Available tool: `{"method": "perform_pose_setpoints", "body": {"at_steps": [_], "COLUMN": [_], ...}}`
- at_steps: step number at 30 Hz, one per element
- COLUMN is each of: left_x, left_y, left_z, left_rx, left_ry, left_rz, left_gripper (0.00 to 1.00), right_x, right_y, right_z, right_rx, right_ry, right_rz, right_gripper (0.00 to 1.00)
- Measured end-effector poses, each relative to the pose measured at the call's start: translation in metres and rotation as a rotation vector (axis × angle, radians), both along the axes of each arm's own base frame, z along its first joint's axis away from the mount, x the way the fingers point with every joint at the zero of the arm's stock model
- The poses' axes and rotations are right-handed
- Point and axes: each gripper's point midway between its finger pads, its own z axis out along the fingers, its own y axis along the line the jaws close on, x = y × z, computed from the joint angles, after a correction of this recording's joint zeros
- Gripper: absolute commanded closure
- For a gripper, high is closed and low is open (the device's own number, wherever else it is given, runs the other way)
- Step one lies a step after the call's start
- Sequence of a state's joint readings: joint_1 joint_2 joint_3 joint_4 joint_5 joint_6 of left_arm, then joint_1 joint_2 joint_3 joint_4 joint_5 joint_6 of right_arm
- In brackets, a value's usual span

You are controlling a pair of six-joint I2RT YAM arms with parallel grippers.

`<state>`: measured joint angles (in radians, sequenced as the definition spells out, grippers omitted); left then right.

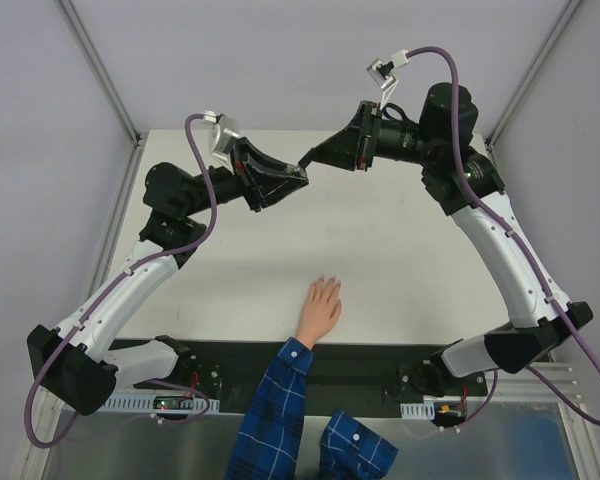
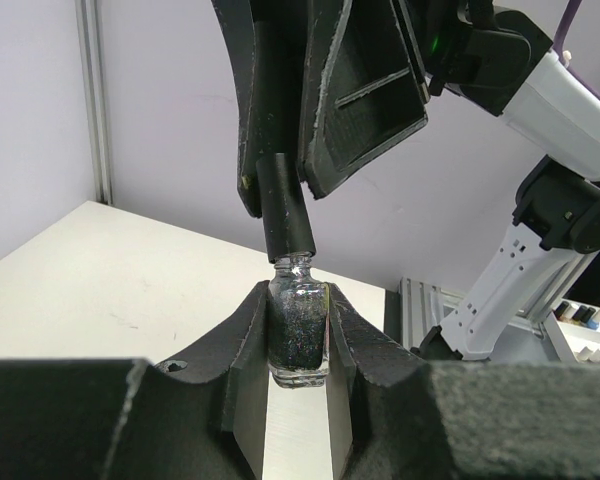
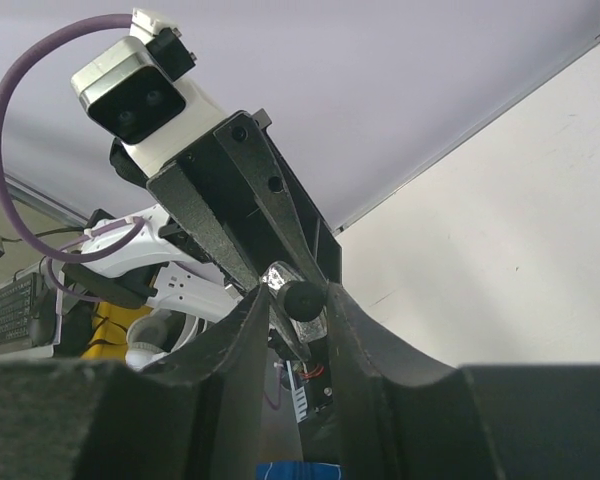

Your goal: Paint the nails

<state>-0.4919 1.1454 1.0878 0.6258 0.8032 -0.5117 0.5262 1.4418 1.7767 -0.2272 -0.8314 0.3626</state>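
**Top external view: two grippers meet over a polish bottle, far from the waiting hand**

The white table (image 1: 400, 250) fills the middle of the scene, walled in by pale panels. The left arm (image 1: 130, 290) rises from the near left corner and the right arm (image 1: 510, 260) from the near right. Both bend inward, so their heads come together above the far middle of the table.

A blue plaid sleeve (image 1: 275, 410) reaches in over the near edge between the two bases. It ends in a light-skinned hand (image 1: 321, 305) lying flat on the table, palm down, with its fingers pointing to the far side. The nails (image 1: 325, 283) are at the far tips of those fingers, too small from up here to make out one by one. They are well apart from both grippers.

The left gripper (image 2: 298, 330) is clamped on a small glass bottle (image 2: 298, 340) of dark glittery liquid, held upright between its black fingers. The right gripper (image 3: 298, 300) is closed around a black cylindrical cap (image 2: 285, 210). The cap comes down at a slight tilt and meets the bottle's clear neck. Whether it is screwed on, I cannot tell.
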Motion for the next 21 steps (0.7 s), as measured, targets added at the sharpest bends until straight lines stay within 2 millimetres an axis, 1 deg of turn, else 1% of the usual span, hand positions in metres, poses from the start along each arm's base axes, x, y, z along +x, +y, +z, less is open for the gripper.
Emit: {"method": "perform_pose_setpoints", "body": {"at_steps": [5,7,8,14,21], "left_x": [0.000,0.000,0.001,0.001,0.000], "left_y": [0.000,0.000,0.000,0.000,0.000], "left_z": [0.000,-0.002,-0.002,-0.004,-0.003], "left_rx": [-0.001,0.000,0.000,0.001,-0.001], "left_ry": [0.000,0.004,0.004,0.008,0.002], "left_rz": [0.000,0.000,0.001,0.003,0.001], "left_gripper": [1.00,1.00,1.00,1.00,1.00], "right_x": [0.002,0.002,0.002,0.001,-0.003], "right_y": [0.002,0.003,0.003,0.002,-0.009], "right_z": [-0.003,-0.005,-0.005,-0.004,0.001], "right_rx": [-0.005,-0.013,-0.015,-0.030,-0.029], "right_ry": [0.007,0.004,0.001,-0.035,-0.077], "right_rz": [0.002,-0.002,-0.008,-0.054,-0.124], "right_gripper": [0.89,0.93,0.99,1.00,1.00]}}
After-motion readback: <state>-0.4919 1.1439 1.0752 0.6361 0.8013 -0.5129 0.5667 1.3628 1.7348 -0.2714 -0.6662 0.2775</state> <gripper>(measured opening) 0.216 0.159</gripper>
